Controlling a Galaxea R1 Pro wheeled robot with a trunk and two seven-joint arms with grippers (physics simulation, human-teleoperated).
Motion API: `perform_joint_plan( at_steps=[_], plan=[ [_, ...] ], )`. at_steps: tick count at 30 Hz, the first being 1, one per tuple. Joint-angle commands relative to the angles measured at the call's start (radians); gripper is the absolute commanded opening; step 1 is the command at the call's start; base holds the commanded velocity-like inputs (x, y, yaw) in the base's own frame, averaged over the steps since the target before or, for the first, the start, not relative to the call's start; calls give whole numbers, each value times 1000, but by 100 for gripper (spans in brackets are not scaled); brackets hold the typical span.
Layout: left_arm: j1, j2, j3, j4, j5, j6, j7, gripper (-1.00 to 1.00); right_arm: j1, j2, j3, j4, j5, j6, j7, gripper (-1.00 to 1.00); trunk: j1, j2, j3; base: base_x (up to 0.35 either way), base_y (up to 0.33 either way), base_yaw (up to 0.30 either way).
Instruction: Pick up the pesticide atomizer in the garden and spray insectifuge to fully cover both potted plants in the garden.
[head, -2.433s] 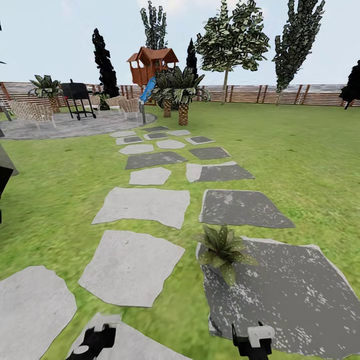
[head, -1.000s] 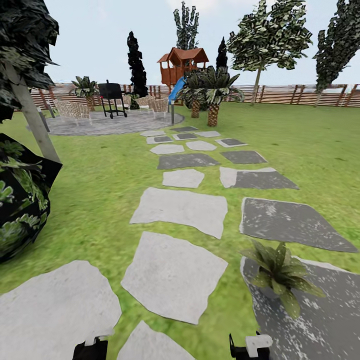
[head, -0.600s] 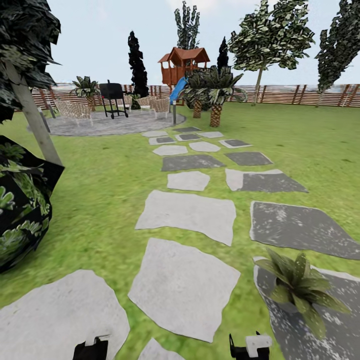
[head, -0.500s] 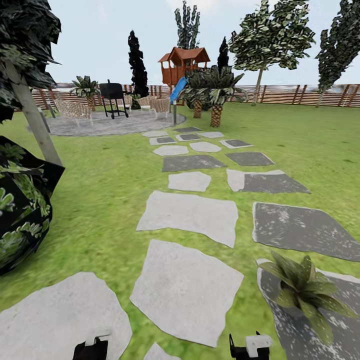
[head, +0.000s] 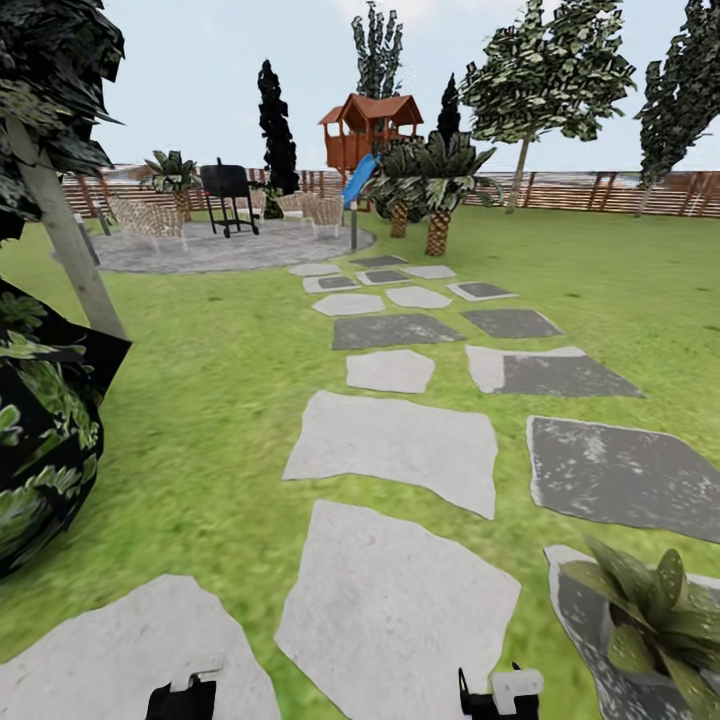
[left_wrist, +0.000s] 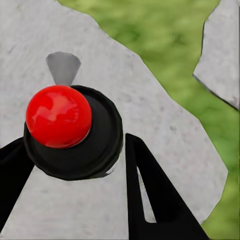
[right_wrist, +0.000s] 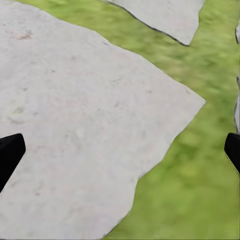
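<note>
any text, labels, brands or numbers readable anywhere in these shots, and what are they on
None can be read.
The pesticide atomizer held in the left gripper shows its red top and dark body from above; no label faces the camera.
The grill and playhouse show no lettering at this distance.

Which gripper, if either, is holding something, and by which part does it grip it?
The left gripper holds the pesticide atomizer, its fingers closed on the dark body below the red top. The right gripper is open over a stepping stone, holding nothing.
</note>
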Motion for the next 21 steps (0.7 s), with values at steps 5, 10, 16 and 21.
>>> perform_joint_plan(
  at_steps=[5, 10, 16, 21],
  plan=[
    [-1, 0, 5, 1, -11, -4, 2, -100, -1, 0, -4, 1, 11, -2, -7, 100, 0, 0, 4, 336, 11, 0],
    [-1, 0, 5, 1, -11, -4, 2, -100, -1, 0, -4, 1, 11, -2, -7, 100, 0, 0, 12, 339, -25, 0],
    [-1, 0, 6, 1, -11, -4, 2, -100, -1, 0, -4, 1, 11, -2, -7, 100, 0, 0, 21, 339, -73, 0],
    [-1, 0, 6, 1, -9, -4, 2, -100, -1, 0, -4, 1, 11, -2, -7, 100, 0, 0, 29, 339, -78, 0]
  ],
)
